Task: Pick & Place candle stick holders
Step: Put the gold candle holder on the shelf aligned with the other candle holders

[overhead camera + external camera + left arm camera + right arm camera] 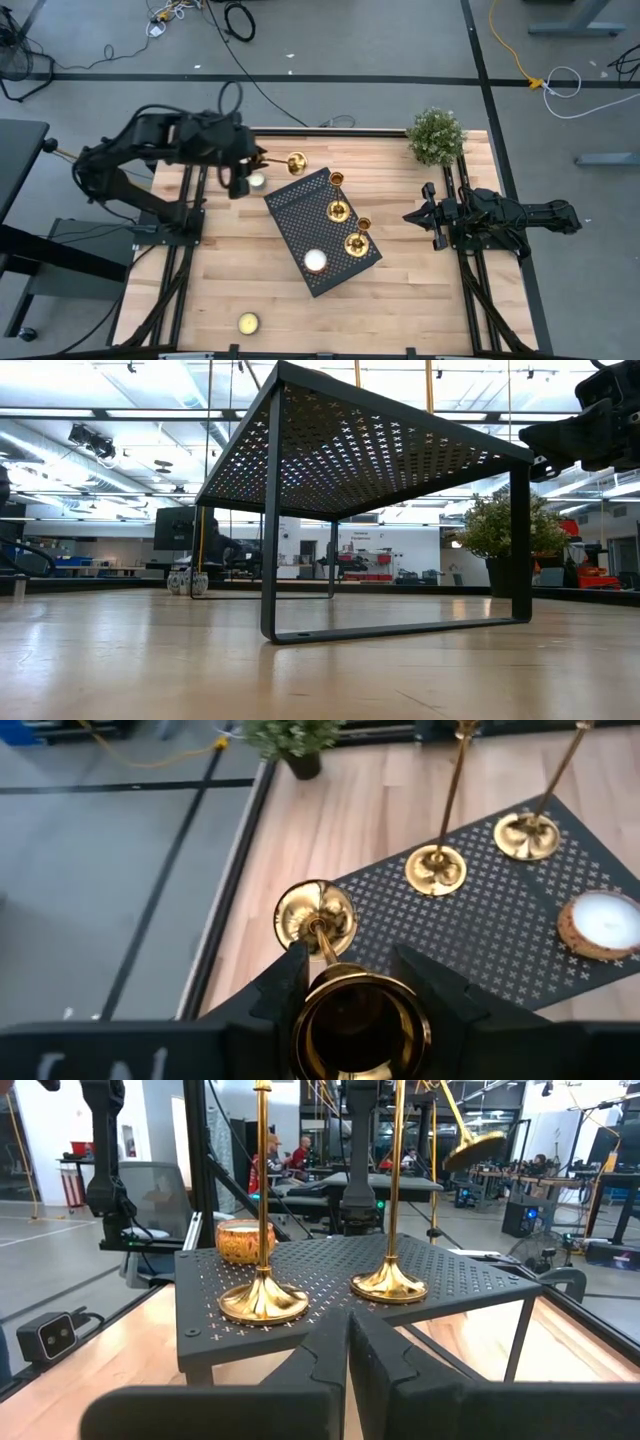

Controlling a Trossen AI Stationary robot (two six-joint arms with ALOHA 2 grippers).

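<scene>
My left gripper is at the table's far left and is shut on a gold candlestick holder, held in the air just left of the black perforated stand. Two more gold holders stand upright on their round bases on the stand's top, and also show in the left wrist view. A white tealight sits on the stand's near end. My right gripper is shut and empty, right of the stand. My left gripper pinches the holder's cup end between its two fingers, one on each side of the cup. The fingers come from the table's left, and the stem runs on ahead of them to the round base. The holder is tilted and lifted clear of the table.
A tealight lies on the table just below my left gripper, and a yellowish one lies near the front edge. A potted plant stands at the far right corner. Bare wood lies left and right of the stand.
</scene>
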